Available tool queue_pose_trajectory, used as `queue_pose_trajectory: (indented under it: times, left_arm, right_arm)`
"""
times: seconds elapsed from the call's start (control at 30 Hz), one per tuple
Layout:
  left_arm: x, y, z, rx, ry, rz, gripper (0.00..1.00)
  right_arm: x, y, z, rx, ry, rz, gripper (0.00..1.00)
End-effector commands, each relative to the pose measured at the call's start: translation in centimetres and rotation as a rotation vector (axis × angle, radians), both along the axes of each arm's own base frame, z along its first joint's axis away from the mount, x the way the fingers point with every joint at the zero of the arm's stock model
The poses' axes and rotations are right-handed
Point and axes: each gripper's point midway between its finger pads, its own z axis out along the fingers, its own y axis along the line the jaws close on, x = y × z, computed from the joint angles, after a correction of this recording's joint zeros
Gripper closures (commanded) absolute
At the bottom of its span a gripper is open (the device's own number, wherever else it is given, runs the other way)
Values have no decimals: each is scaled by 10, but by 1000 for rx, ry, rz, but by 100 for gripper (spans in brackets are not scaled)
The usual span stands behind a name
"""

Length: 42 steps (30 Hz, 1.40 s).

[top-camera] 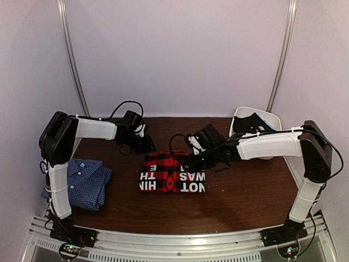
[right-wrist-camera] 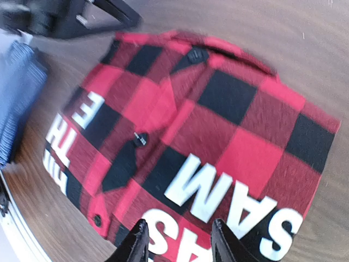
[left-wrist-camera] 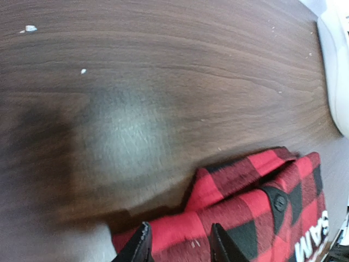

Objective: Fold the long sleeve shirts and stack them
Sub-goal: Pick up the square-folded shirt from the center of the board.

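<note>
the red-and-black plaid shirt lies folded into a compact block at the middle of the worktop, lettering up. the blue checked shirt sits folded well apart from it at the near left, partly behind the left arm's lower link. so the stacking is, by my reading, not yet done.

the left tool hangs over the plaid block's far-left corner, fingers parted to a middling gap with nothing between them. the right tool hangs over the lettered panel, parted about as much and also empty.

the main risk is the lift. a pinch that takes only the top layer at that corner would peel the fold open. there the edges look loose and uneven, and the cloth looks thick and floppy. if the two tools rise unevenly, the block could sag and spill out in the middle. dragging it toward the blue shirt could rumple the underside – and the left arm, swinging back, might brush the blue shirt out of its fold.
</note>
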Motion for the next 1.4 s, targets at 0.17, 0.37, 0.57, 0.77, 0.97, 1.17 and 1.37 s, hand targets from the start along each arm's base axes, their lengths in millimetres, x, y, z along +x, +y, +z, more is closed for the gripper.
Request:
queue_pose_trajectory:
  times: [0.17, 0.37, 0.57, 0.77, 0.97, 1.17, 1.37]
  left_arm:
    - [-39, 14, 65, -99, -68, -17, 54]
    - [-91, 23, 47, -153, 18, -49, 51]
    - [-133, 26, 22, -148, 93, -74, 49]
    - [-148, 27, 5, -147, 135, -74, 48]
    - [-146, 22, -5, -154, 158, -62, 49]
    - [-148, 18, -16, -152, 180, -54, 51]
    - [-146, 20, -28, -131, 198, -22, 55]
  right_arm:
    - [-19, -16, -34, -28, 51, -32, 60]
    - [-25, -27, -56, -76, 80, -44, 60]
    - [-36, -36, -78, -98, 126, -47, 60]
    - [-40, -40, -83, -98, 144, -54, 60]
    - [-39, -37, -72, -74, 133, -56, 59]
    - [-39, -38, -63, -60, 120, -63, 59]
    - [-40, -40, -59, -52, 114, -68, 58]
